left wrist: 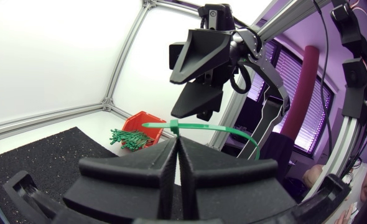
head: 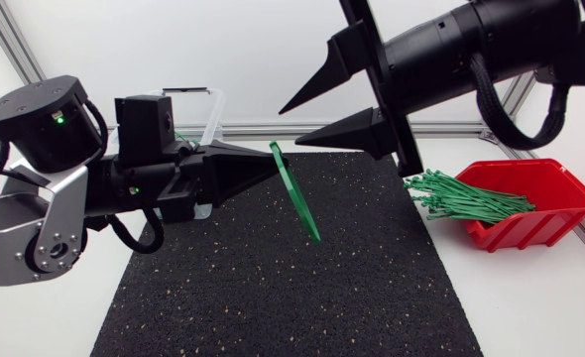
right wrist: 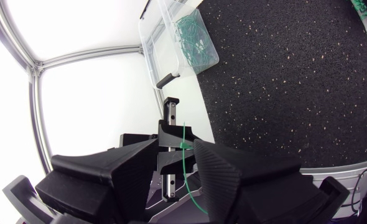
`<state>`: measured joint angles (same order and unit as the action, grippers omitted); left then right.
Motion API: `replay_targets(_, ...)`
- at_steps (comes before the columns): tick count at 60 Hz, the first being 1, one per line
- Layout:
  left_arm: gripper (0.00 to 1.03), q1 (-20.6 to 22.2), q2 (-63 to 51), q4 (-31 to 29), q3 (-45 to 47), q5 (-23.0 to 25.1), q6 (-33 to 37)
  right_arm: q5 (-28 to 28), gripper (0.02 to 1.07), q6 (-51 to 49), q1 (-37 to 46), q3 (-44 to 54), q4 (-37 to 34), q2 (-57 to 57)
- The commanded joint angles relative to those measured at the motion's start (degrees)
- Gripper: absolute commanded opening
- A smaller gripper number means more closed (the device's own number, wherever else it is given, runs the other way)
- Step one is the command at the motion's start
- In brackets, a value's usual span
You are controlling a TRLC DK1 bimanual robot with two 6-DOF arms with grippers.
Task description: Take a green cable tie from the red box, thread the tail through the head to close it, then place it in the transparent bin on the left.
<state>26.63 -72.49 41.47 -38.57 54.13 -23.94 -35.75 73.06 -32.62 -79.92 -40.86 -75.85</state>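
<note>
Currently the left gripper [head: 271, 161] is pressing its fingers together on a green cable tie [head: 298, 203], which is sticking out as a curving strip above the black mat [head: 273, 288]. Just above it, the right gripper [head: 289, 127] is hovering with its jaws spread wide, gripping nothing. Loose ties [head: 461, 196] are spilling from the red box [head: 535, 230] at the right, while the transparent bin [head: 211, 104] is sitting behind the left arm with green ties inside

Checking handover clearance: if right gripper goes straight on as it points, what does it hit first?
Probably the green cable tie, in line with the gap between the open right gripper's fingers, then the left gripper shut on it. Depth is hard to judge.
</note>
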Motion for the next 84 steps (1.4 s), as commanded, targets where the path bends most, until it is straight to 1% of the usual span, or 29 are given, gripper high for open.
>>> replay_targets(1, 0.04, 0.88, 0.51, 0.71, -0.19, 0.8, 0.92, -0.02, 0.48, 0.33, 0.1, 0.99, 0.43, -1.23)
replay_targets(21, 0.04, 1.58, 2.7, 0.54, 0.51, 1.07, 0.92, -0.02, 0.48, -0.9, -2.27, -1.29, -0.71, -4.57)
replay_targets(25, 0.04, 1.67, 2.53, 0.54, 0.51, 1.07, 0.92, 0.06, 0.43, -1.51, -2.36, -1.91, -1.33, -4.48)
replay_targets(41, 0.04, 1.58, 1.82, 0.63, 0.69, 1.15, 1.09, 0.15, 0.43, -1.87, -2.36, -2.26, -1.5, -4.21)
replay_targets(48, 0.04, 1.67, 1.82, 0.63, 0.69, 1.15, 1.09, 0.33, 0.31, -2.13, -2.36, -2.43, -1.77, -4.13)
replay_targets(57, 0.04, 1.84, 1.82, 0.63, 0.69, 1.15, 1.09, 0.59, 0.29, -2.39, -2.36, -2.43, -2.03, -3.86)
replay_targets(63, 0.04, 1.93, 1.74, 0.63, 0.6, 1.15, 1.18, 0.85, 0.21, -2.66, -2.36, -2.52, -2.03, -3.51)
replay_targets(71, 0.04, 2.11, 1.47, 0.63, 0.6, 1.15, 1.27, 0.94, 0.2, -2.83, -2.36, -2.52, -2.12, -3.16)
replay_targets(74, 0.04, 2.2, 1.39, 0.63, 0.6, 1.07, 1.36, 1.12, 0.16, -2.83, -2.36, -2.52, -2.12, -2.98)
replay_targets(84, 0.04, 2.2, 1.3, 0.63, 0.6, 1.07, 1.53, 1.21, 0.16, -2.83, -2.27, -2.52, -2.12, -2.63)
